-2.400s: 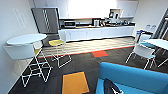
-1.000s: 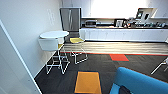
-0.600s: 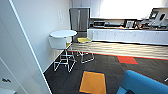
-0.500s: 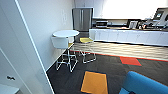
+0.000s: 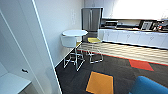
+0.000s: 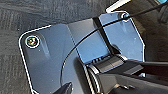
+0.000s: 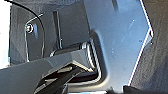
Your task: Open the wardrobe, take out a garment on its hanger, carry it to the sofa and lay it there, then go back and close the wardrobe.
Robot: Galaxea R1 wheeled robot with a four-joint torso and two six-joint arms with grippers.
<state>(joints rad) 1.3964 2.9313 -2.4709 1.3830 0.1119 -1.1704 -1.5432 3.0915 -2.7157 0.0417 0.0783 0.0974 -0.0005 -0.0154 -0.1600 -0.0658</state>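
blue sofa [image 5: 147, 86] cut off at corner, countertop items [image 5: 150, 25] blurred

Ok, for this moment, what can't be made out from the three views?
- Sofa, head view: a blue corner shows; the picture's lower edge cuts off the rest.
- White panels at the left, head view: cut by the edge, so whether they are the wardrobe can't be told.
- Counter items, head view: too blurred to name.
- Both wrist views: the robot's own dark plate covers the floor beyond the open fingers, so what's under it can't be told.
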